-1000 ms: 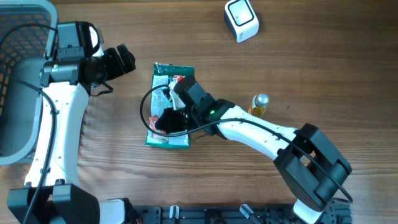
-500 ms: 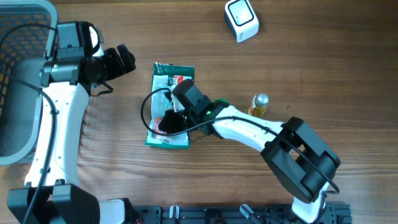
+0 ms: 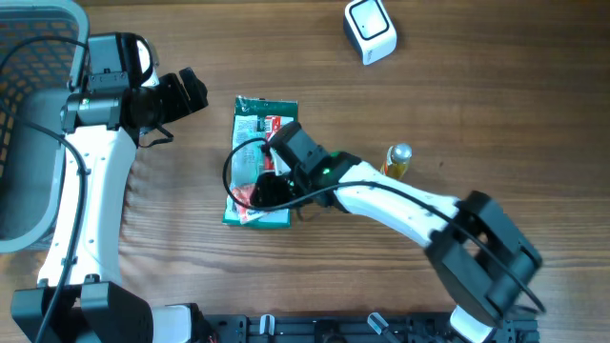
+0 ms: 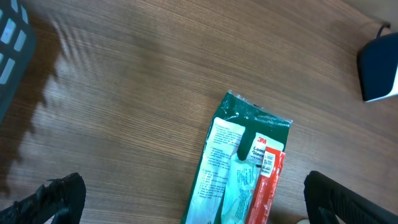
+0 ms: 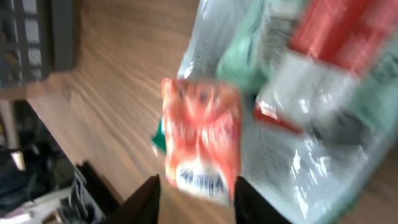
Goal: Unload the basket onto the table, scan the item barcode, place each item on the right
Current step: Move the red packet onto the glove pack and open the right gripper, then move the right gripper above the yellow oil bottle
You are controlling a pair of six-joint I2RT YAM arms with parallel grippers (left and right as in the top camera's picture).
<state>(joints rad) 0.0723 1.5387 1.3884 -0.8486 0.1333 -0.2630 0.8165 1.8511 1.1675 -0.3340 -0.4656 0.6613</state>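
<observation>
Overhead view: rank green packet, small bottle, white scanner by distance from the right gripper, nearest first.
1. green packet: directly beneath the right gripper, mid-table.
2. small bottle: off to the right, beside the arm.
3. white scanner: far edge of the table, farthest.

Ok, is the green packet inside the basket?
No, the green packet lies flat on the table, well apart from the basket.
</observation>
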